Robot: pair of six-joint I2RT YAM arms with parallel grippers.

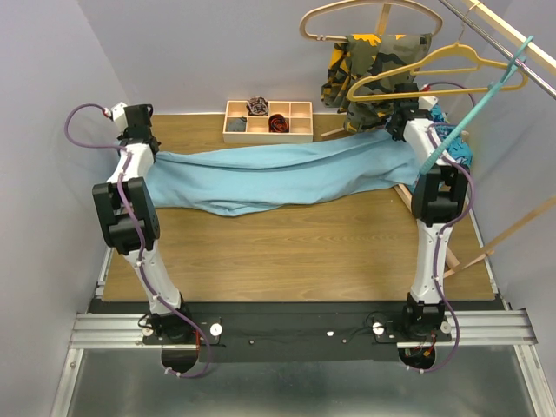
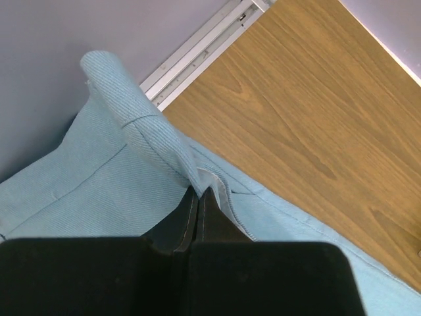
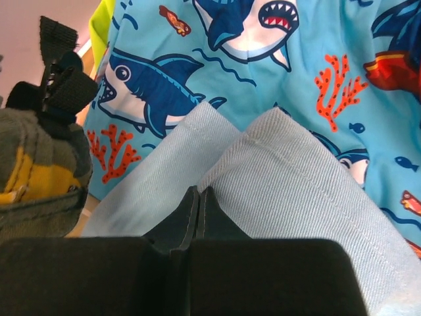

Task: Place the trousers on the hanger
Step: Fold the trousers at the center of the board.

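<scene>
Left tool (image 2: 198,195), right tool (image 3: 198,195) clamp trousers (image 1: 278,169); stretched between them

Looks like a robotics lab test cell, not anybody's home. The left arm (image 1: 130,217) and right arm (image 1: 434,208) are bolted to an aluminium rail (image 1: 295,328) at the edge of a wood-grain table (image 1: 295,252). Purple cables (image 1: 74,122) loop along them, and plain pale walls (image 1: 217,52) box it all in. Props sit around: a teal hanger (image 1: 478,102), yellow hanger (image 1: 452,65) and wooden hanger (image 1: 347,13) by a metal rod (image 1: 486,36), plus a wooden sorting tray (image 1: 268,132).
</scene>
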